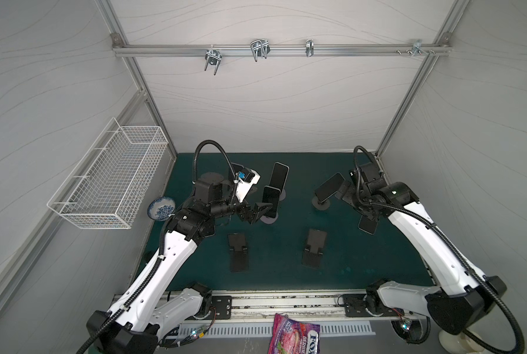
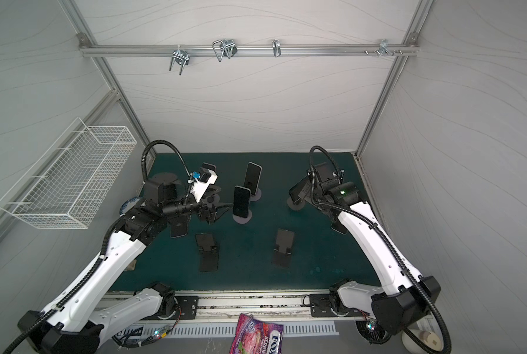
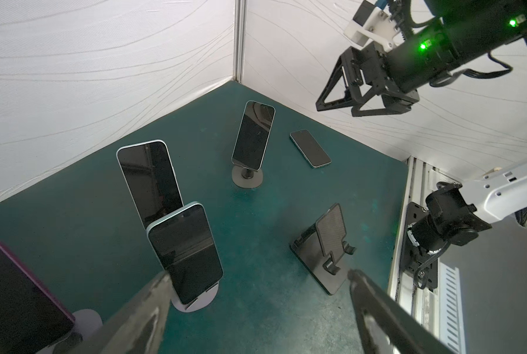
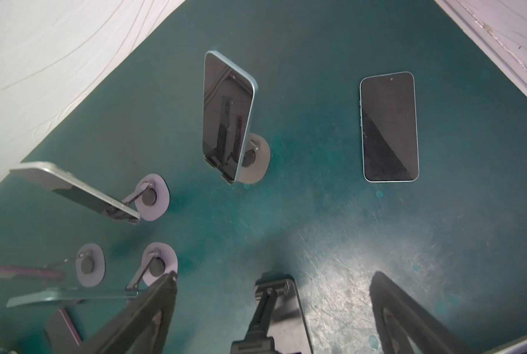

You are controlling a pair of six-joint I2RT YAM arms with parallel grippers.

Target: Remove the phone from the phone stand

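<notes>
Left gripper [image 3: 257, 274] is level and reaches toward the middle of the mat [image 1: 286, 245], jaws apart. Right gripper [image 4: 274, 275] hangs raised near the right edge, jaws wide apart.

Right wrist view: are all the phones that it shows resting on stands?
No, one phone lies flat, screen up, directly on the green mat.

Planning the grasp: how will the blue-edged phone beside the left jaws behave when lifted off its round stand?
Phone looks rigid and glossy, so it is probably slippery. Its stand has a small round base, so it may tip or lift along.
</notes>
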